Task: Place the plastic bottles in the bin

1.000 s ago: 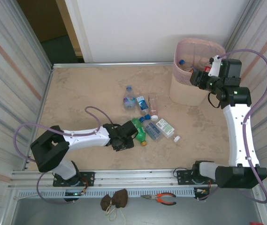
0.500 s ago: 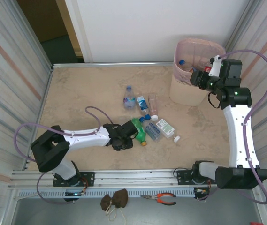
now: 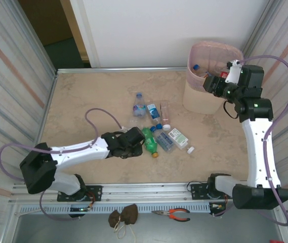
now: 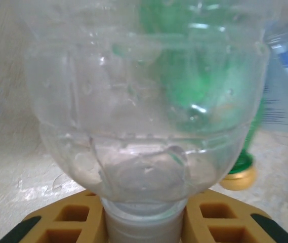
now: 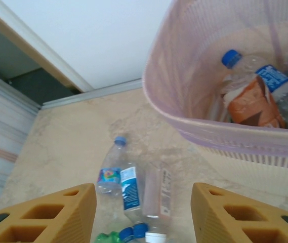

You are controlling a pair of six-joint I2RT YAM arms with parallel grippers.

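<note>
In the left wrist view a clear plastic bottle (image 4: 144, 116) looms close, and my left gripper (image 4: 144, 223) is shut on its white neck. Behind it lies a green bottle (image 4: 199, 76) with a gold cap. From above, the left gripper (image 3: 132, 139) sits low over the table beside that green bottle (image 3: 149, 141). More plastic bottles (image 3: 139, 106) lie in a loose cluster mid-table. My right gripper (image 3: 212, 83) hangs open and empty by the near rim of the pink bin (image 3: 200, 96). Several bottles (image 5: 255, 88) lie inside the bin (image 5: 209, 129).
A loose white cap (image 3: 191, 150) lies right of the bottle cluster. Corrugated side walls close in the table left and right. Orange-handled pliers (image 3: 174, 214) and a brown cloth item (image 3: 123, 216) lie on the front ledge below the rail.
The left arm has risen a little over the table and its gripper has closed on the clear bottle's neck. The right gripper has barely shifted at the bin.
</note>
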